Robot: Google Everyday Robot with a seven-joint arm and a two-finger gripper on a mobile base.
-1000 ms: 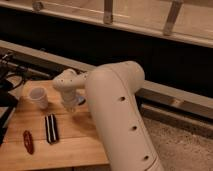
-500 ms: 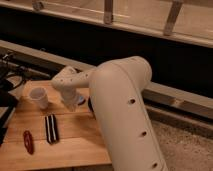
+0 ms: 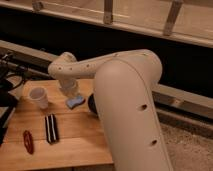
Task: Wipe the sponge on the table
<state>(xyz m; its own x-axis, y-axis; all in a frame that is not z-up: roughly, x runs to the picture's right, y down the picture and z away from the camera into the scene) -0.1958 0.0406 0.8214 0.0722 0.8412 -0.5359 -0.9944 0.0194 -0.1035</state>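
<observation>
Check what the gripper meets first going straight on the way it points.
Likely the small light-blue soft sponge, right under the downward-pointing gripper at the far side of the light-brown slatted wooden table. Whether they already touch is unclear.

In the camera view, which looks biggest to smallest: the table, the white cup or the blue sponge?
Biggest is the table, by far. The white cup and sponge look nearly alike, so no ranking. The hand is right above the sponge.

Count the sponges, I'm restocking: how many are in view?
1. The sponge lies on the table near the white cup, under the gripper; the arm may hide others.
</observation>
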